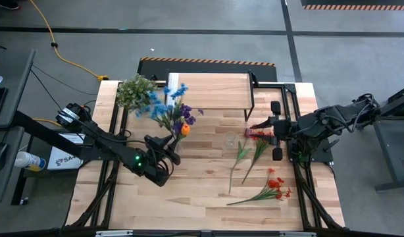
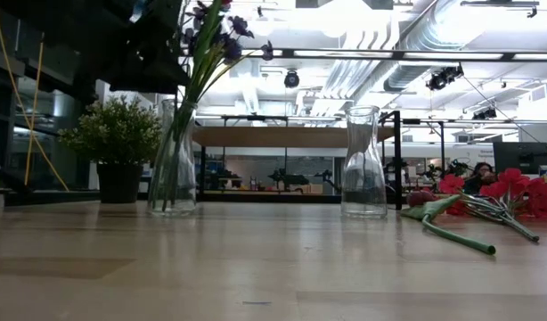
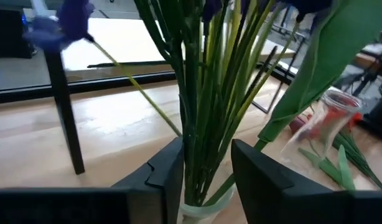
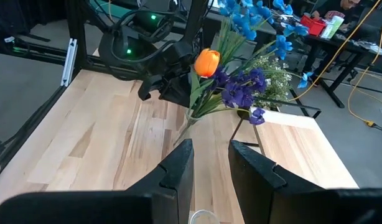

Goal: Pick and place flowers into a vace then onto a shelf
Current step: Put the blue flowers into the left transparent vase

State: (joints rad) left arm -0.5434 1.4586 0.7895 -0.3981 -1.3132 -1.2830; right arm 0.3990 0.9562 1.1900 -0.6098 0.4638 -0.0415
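Left gripper sits at the neck of a glass vase holding the bouquet of flowers (blue, purple, one orange); fingers parted on either side of the stems, not pinching them. Vase stands on the counter in front of the shelf, beside a potted plant. Right gripper hovers over a second, empty vase; fingers apart, holding nothing. Loose red flowers lie on the counter nearby.
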